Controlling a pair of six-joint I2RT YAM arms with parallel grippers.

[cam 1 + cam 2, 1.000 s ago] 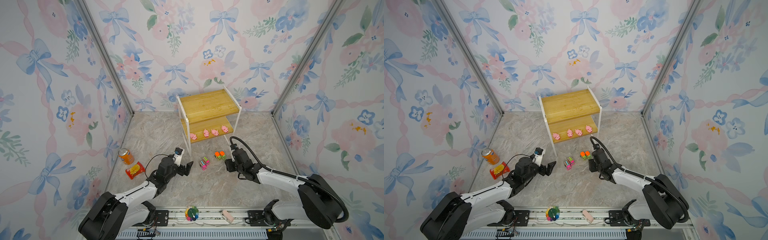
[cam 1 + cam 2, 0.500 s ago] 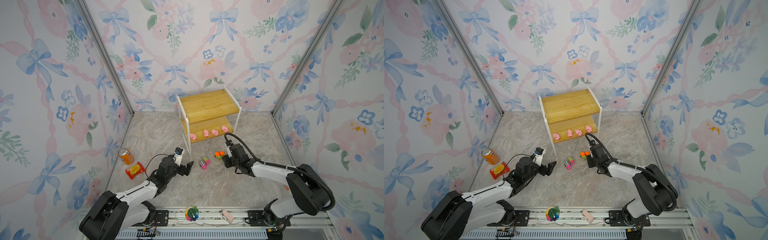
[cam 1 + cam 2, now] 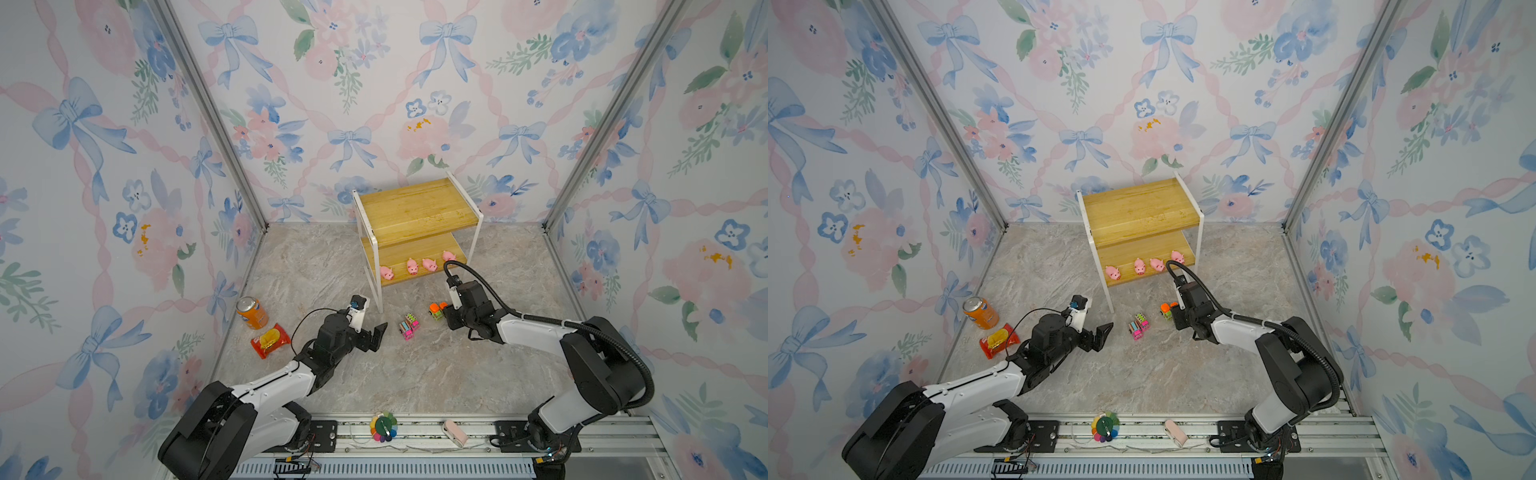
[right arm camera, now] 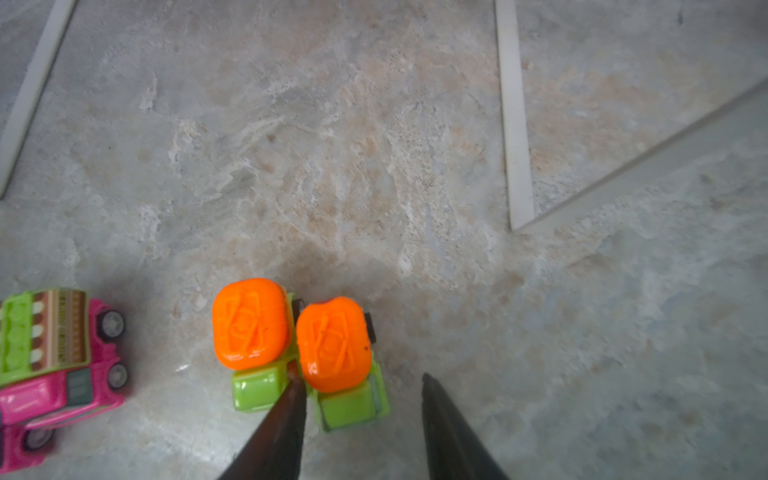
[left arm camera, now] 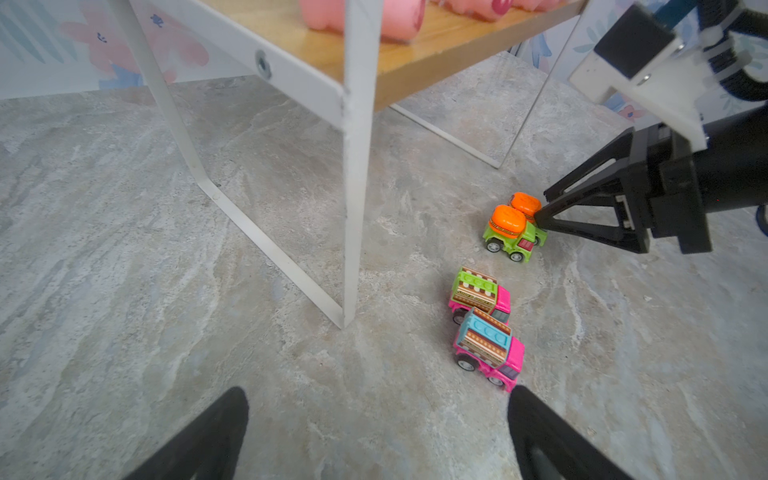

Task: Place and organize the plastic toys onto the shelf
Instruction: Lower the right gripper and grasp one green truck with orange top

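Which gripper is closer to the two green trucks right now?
Right. The right gripper straddles one of the green trucks, one jaw wedged between the pair. The left gripper hangs open short of the pink trucks, farther off.

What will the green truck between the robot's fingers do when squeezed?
Probably roll: the green truck is a wheeled toy on smooth floor. It looks like hard, glossy plastic, so likely stiff and light. One finger of the right gripper sits between it and its twin, which may get nudged.

green trucks (image 5: 510,231), pink trucks (image 5: 478,296) — shelf (image 5: 356,166) near
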